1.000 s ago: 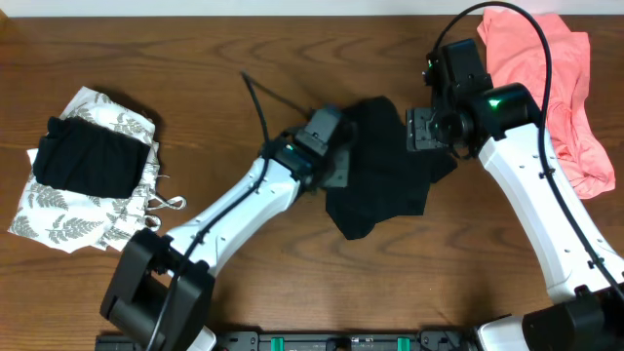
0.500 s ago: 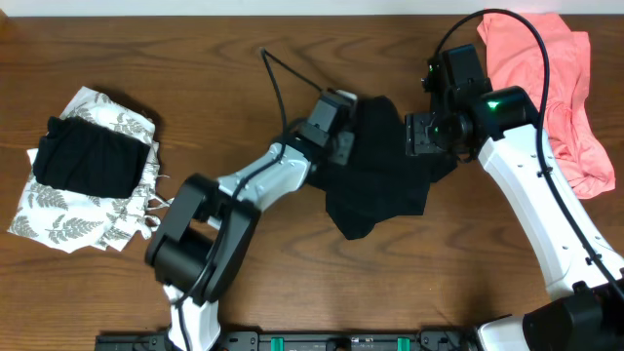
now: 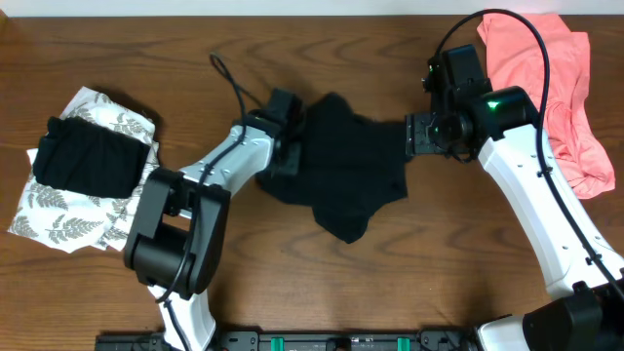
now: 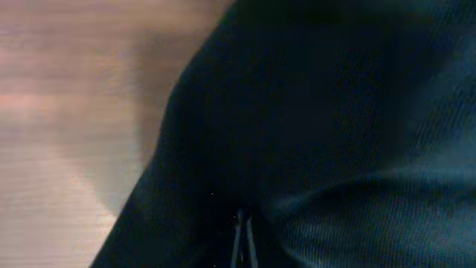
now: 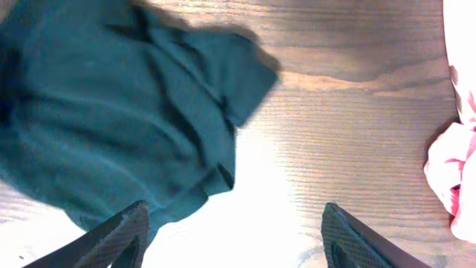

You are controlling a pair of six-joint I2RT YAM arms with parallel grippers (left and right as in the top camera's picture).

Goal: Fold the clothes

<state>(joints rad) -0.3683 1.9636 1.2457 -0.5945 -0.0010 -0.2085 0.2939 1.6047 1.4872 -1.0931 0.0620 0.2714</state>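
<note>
Our left fingers (image 3: 288, 154) are clenched on the left edge of the crumpled black fabric shirt (image 3: 346, 166), mid brown wooden table (image 3: 146, 39). Right fingers (image 3: 417, 132) hang released over its right side. Skimpy pinch, so we figure a tug slips it.

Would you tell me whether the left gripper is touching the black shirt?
Touching: left wrist view shows the left gripper shut on the black shirt.

The shirt (image 3: 341, 166) is laid at the centre of the table (image 3: 146, 49). The left gripper (image 3: 285, 154) is set on its 9 o'clock edge, the right gripper (image 3: 417, 134) at its 3 o'clock edge. At the table's 9 o'clock a folded garment (image 3: 86, 161) is stacked on a spread garment (image 3: 68, 219). A heap (image 3: 565, 88) is placed at 2 o'clock, apart from the shirt.
</note>
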